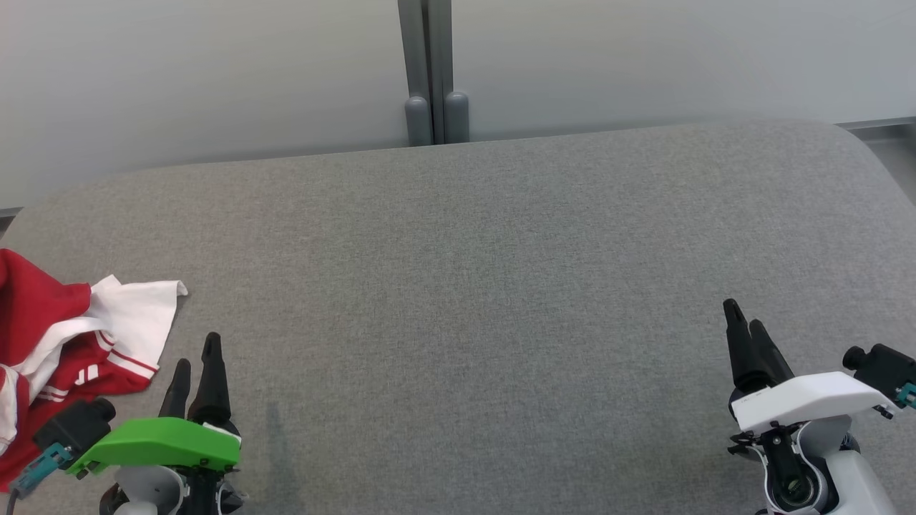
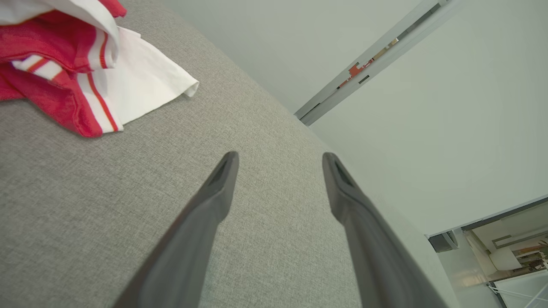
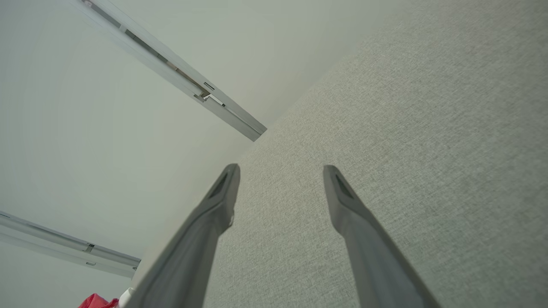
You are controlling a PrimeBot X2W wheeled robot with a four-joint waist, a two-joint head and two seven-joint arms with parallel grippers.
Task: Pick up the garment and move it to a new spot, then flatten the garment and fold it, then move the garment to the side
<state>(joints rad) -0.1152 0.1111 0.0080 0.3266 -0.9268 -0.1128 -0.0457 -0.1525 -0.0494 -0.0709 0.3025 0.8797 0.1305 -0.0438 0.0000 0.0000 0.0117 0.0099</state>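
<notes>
A crumpled red and white garment (image 1: 64, 343) with striped trim lies at the left edge of the grey fabric table (image 1: 465, 286); one white flap points right. In the left wrist view the garment (image 2: 77, 64) fills the upper left corner. My left gripper (image 1: 197, 350) hovers just right of the cloth, open, with nothing between its fingers (image 2: 214, 188). Far off at the lower right, my right gripper (image 1: 744, 318) is open and empty too. A scrap of the garment (image 3: 100, 300) peeks in at the bottom left of the right wrist view.
A pale wall runs behind the table, with a grey post (image 1: 429, 71) at its middle. The table's far corners are rounded, and its left edge sits close to the garment.
</notes>
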